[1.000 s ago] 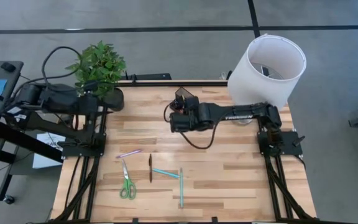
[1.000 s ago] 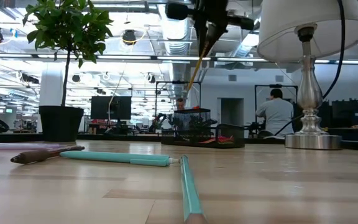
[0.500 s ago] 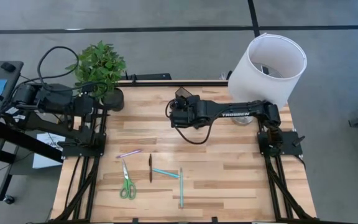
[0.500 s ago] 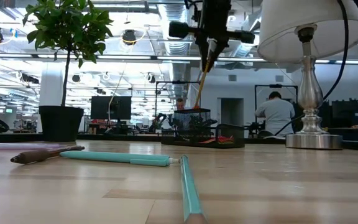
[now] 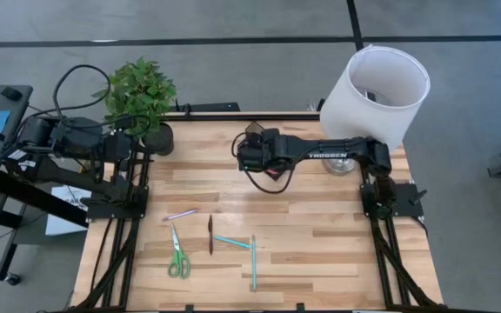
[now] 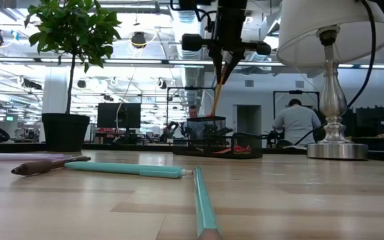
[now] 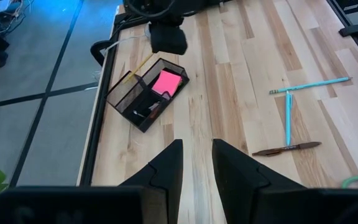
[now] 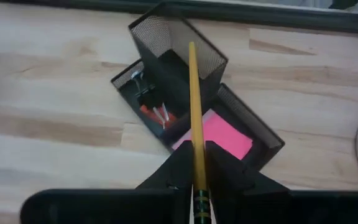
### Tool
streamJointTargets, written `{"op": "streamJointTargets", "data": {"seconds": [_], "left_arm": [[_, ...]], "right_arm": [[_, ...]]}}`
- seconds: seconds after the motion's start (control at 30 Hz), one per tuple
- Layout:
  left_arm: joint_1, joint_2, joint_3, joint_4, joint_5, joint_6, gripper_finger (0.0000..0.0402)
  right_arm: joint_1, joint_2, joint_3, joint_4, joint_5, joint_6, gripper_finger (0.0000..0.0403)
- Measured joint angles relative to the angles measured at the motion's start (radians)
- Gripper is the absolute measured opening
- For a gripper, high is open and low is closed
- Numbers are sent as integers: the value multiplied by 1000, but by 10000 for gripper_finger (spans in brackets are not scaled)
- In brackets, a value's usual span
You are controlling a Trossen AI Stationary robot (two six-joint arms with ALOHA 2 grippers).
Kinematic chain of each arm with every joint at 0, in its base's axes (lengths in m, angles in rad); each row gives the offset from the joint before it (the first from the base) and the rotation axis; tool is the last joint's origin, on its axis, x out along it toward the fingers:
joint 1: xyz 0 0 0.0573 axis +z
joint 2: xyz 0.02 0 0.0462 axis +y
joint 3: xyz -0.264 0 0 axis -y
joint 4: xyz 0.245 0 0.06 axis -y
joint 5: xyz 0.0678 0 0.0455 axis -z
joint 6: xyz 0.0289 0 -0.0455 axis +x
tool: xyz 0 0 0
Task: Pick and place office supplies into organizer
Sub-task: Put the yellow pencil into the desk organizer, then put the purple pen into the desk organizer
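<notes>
My right gripper (image 8: 199, 180) (image 6: 224, 70) hangs over the black mesh organizer (image 8: 173, 62) (image 5: 255, 132) at the table's far middle, shut on a yellow pencil (image 8: 194, 93) (image 6: 217, 97). The pencil's lower end is at the opening of the taller section. A pink sticky pad (image 8: 219, 134) and clips (image 8: 140, 81) lie in the low tray. Green scissors (image 5: 177, 255), a dark pen (image 5: 210, 235), two teal pens (image 5: 231, 243) and a pale pen (image 5: 181, 214) lie on the near part of the table. My left gripper (image 7: 194, 168) waits open, raised at the far left. My right gripper pinches the pencil's upper end (image 8: 197, 163) between its two fingers. The fingers come from above, slanting down. The pencil hangs below them, tilted a little from upright, and its lower end (image 6: 213, 115) is level with the rim of the organizer's taller section.
A white lamp (image 5: 374, 87) stands at the far right corner, its metal base (image 6: 335, 150) on the table right of the organizer. A potted plant (image 5: 137, 91) stands at the far left corner. Bare wood lies between the organizer and the loose supplies.
My right gripper has moved toward the table's far edge and down over the organizer. The pencil has come with it, and its lower end has sunk from above the organizer to the taller section's rim.
</notes>
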Motion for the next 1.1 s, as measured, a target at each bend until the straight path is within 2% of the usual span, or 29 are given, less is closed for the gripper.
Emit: {"op": "streamJointTargets", "data": {"seconds": [0.43,0.63,0.83,1.0,1.1], "left_arm": [[0,0,0,0,0,0,80],[0,0,0,0,0,0,80],[0,0,0,-56,-1,-63,80],[0,0,0,-183,4,-133,80],[0,-14,-31,-177,19,-160,80]], "right_arm": [[-47,0,0,6,-30,-49,81],[-27,0,0,119,-29,-147,94],[66,-2,0,320,17,-317,85],[219,-5,1,385,147,-385,80],[316,-3,1,387,249,-385,79]]}}
